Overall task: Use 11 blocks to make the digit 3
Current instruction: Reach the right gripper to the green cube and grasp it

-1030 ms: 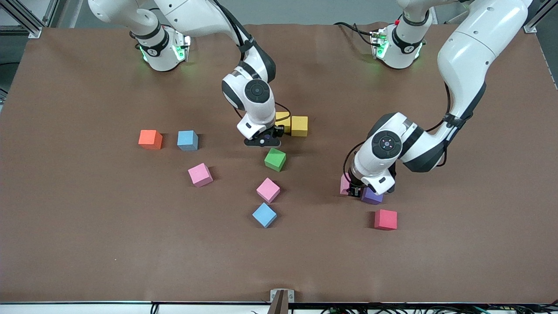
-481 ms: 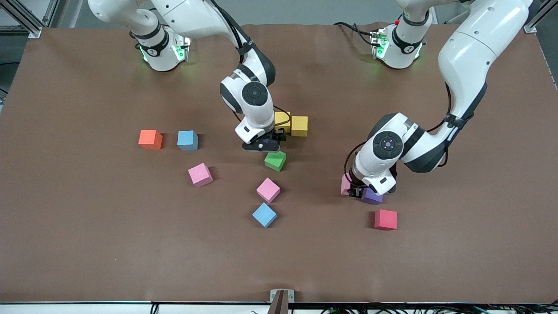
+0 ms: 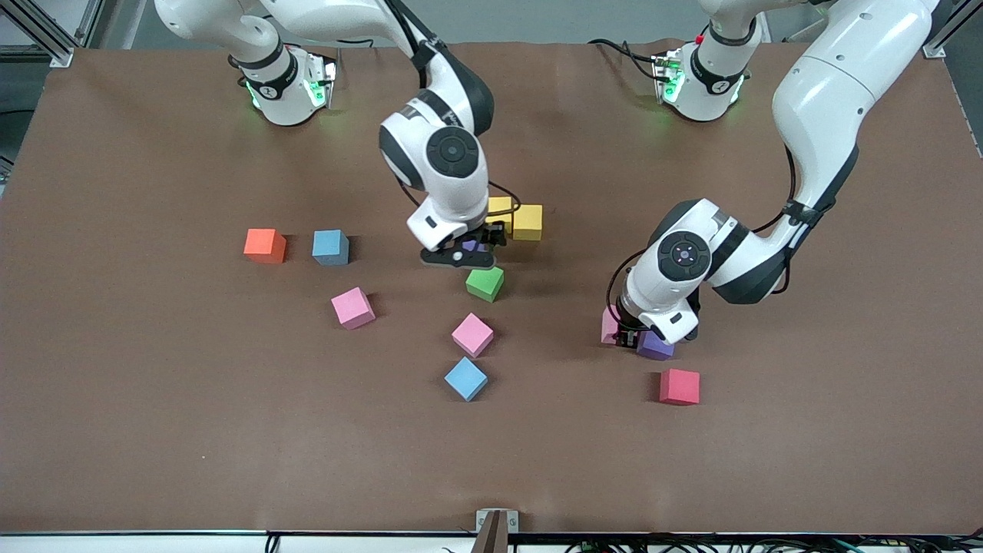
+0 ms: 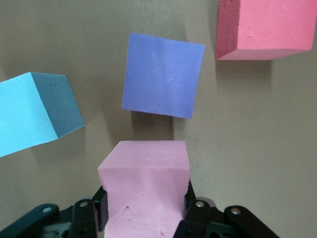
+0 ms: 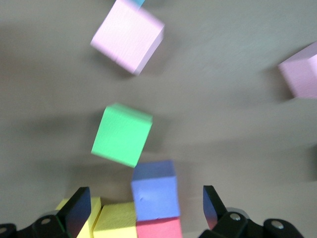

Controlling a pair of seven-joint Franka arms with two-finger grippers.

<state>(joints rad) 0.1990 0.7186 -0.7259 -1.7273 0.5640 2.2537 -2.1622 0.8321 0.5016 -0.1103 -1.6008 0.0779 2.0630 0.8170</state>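
My right gripper (image 3: 474,247) (image 5: 144,201) hangs open over a purple block (image 5: 154,191) that touches a red block (image 5: 158,229) in a row with two yellow blocks (image 3: 527,221) (image 5: 116,220). The green block (image 3: 484,283) lies just nearer the camera. My left gripper (image 3: 623,336) (image 4: 146,198) is shut on a pink block (image 4: 146,188) toward the left arm's end. A second purple block (image 3: 656,348) (image 4: 162,75) sits beside it, and a red block (image 3: 680,386) lies nearer the camera. Two pink blocks (image 3: 472,335) (image 3: 352,307) and a light blue block (image 3: 465,379) lie loose mid-table.
An orange cube (image 3: 265,245) and a blue cube (image 3: 330,247) stand side by side toward the right arm's end. A brown mat (image 3: 153,430) covers the table, with bare room along its edge nearest the camera.
My right gripper has opened, letting go of the purple block beside the yellow ones, and has risen a little. The left arm has not moved.
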